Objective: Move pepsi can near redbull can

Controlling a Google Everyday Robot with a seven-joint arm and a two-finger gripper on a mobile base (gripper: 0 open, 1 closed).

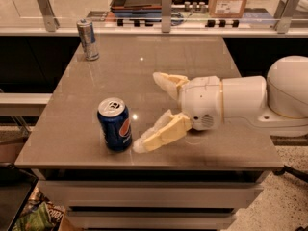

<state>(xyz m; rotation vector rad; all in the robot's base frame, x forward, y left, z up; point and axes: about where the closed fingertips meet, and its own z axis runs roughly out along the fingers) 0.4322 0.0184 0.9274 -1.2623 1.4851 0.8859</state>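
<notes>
arm: reaches in level from the right, low over table (202, 57) | gripper (147, 112): spread wide, empty, near fingertip just right of pepsi can (114, 125) | pepsi can: upright, near-left | redbull can (88, 39): upright, far-left corner, well apart

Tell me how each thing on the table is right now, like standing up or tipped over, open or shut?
pepsi can: standing upright near the front edge of the table, not gripped.
redbull can: standing upright at the far left corner, alone.
gripper: open, low over the table, just right of the pepsi can.
</notes>
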